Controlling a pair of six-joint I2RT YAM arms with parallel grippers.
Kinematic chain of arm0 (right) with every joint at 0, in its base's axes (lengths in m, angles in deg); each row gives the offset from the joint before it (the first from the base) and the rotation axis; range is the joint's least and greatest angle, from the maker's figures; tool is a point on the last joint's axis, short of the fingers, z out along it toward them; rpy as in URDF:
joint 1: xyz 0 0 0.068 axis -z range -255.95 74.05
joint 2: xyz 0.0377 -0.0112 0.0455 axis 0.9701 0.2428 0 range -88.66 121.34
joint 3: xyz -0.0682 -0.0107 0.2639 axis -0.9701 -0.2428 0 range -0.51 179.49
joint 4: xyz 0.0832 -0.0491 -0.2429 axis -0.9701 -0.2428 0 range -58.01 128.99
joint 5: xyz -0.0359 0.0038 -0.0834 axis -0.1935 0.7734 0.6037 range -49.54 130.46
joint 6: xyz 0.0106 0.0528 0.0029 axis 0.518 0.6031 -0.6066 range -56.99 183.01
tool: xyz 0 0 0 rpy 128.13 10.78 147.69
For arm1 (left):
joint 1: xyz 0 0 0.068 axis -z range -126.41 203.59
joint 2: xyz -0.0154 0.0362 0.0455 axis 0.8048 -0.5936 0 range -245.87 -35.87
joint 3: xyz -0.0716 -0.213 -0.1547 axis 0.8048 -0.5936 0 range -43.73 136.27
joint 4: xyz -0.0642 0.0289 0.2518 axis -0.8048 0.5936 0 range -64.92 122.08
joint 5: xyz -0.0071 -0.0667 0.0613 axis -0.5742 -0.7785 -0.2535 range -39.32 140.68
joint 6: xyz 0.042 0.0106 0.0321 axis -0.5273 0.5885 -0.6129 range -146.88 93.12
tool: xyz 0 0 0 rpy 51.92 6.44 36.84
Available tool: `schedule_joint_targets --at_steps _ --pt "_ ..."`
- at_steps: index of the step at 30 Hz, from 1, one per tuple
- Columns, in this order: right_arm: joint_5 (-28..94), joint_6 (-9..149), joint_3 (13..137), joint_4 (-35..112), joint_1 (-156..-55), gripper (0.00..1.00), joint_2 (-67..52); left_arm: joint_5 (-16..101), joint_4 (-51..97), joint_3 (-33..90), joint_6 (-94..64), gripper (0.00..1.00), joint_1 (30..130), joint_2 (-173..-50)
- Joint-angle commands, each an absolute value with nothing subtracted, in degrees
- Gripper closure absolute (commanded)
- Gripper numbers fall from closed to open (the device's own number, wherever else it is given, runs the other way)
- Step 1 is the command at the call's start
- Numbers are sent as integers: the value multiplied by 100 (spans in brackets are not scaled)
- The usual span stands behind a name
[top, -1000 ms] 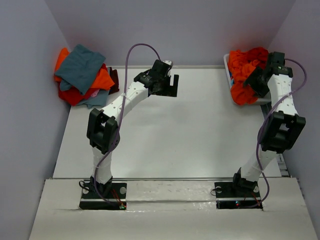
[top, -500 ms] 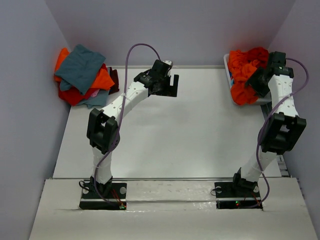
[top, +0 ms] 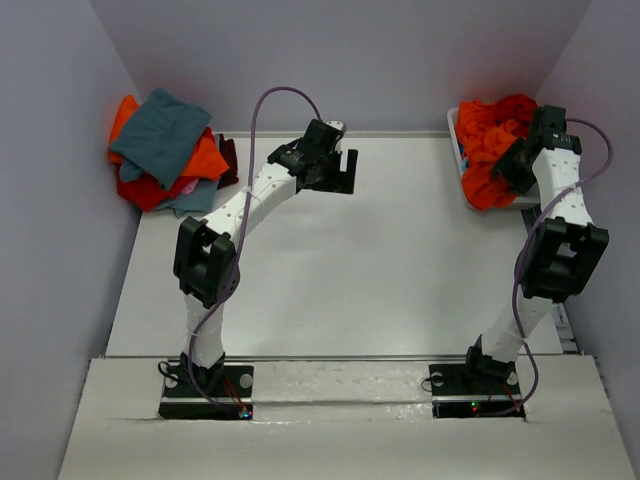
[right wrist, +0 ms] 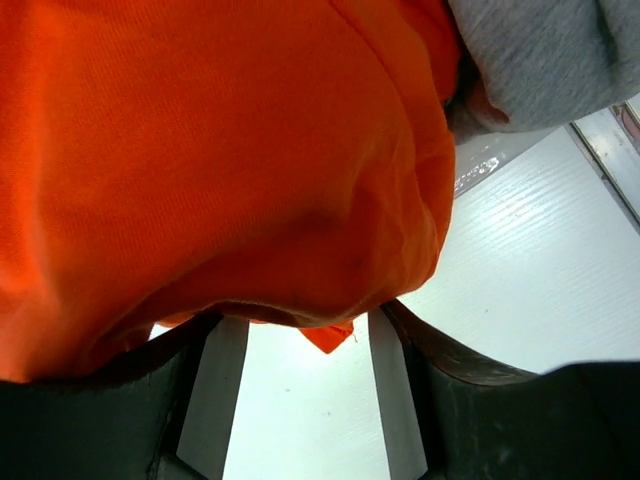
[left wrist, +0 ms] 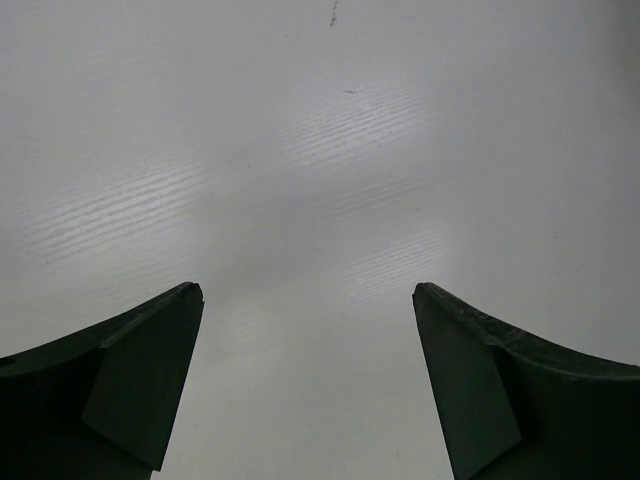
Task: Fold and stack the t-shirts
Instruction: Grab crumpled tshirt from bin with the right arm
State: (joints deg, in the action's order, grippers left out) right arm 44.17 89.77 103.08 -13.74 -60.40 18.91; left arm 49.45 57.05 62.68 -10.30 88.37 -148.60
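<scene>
A bright orange t-shirt (top: 488, 150) is heaped in the white bin (top: 453, 126) at the table's far right corner and spills over its near rim. My right gripper (top: 512, 160) is pushed into the heap. In the right wrist view the orange t-shirt (right wrist: 220, 150) bulges down over the right gripper (right wrist: 300, 318); its fingers (right wrist: 215, 400) stand apart and their tips are hidden by cloth. A grey t-shirt (right wrist: 540, 50) shows at the upper right. My left gripper (top: 345, 170) hovers wide open and empty over the table (left wrist: 320, 150).
A loose pile of t-shirts (top: 165, 150), a teal-grey one on top of orange and red ones, lies on the table's far left corner against the wall. Grey walls close in both sides. A metal rail (top: 565, 320) runs along the table's right edge.
My right gripper has pushed a little farther left into the orange heap and its fingers have drawn somewhat closer together. The left arm has not moved.
</scene>
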Motion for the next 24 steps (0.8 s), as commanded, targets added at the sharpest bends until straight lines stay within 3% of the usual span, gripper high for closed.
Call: schedule_joint_targets --at_steps 1,24 --pt "4556 8964 10654 -1058 -6057 46 1901 4998 5637 6253 -1114 1 8857 -14503" --pt "4047 9017 10557 -1164 -6057 89 1690 4937 5619 6261 -1097 1 8857 -14547"
